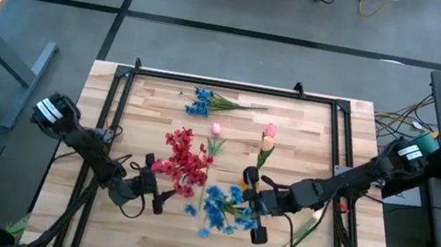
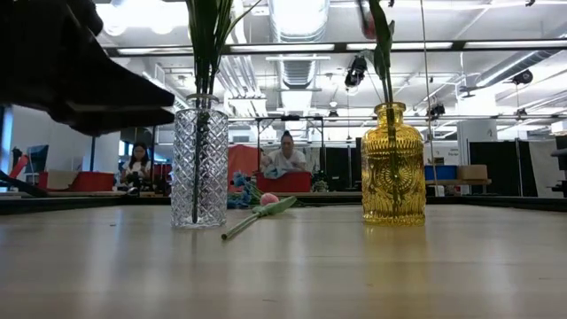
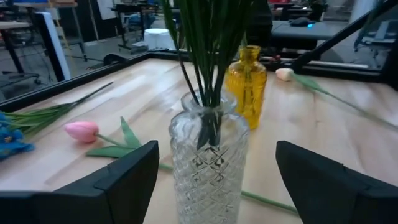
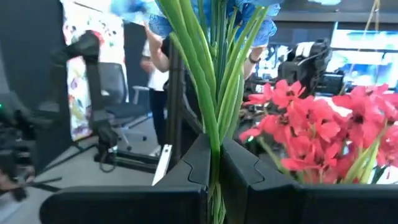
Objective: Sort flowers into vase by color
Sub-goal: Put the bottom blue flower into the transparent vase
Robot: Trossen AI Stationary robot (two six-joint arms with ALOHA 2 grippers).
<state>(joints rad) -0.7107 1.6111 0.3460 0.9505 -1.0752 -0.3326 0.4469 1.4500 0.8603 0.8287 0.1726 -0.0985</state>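
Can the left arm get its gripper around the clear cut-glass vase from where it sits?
Probably yes: the left gripper is open, its fingers either side of the clear cut-glass vase, nothing between.

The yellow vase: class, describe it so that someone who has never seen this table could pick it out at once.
Start in the low view at the wooden table, where two vases stand side by side. The yellow vase is the one on the right, with a green stem rising from its neck. Its amber glass and squat, bulging body set it apart from the taller clear cut-glass vase beside it.
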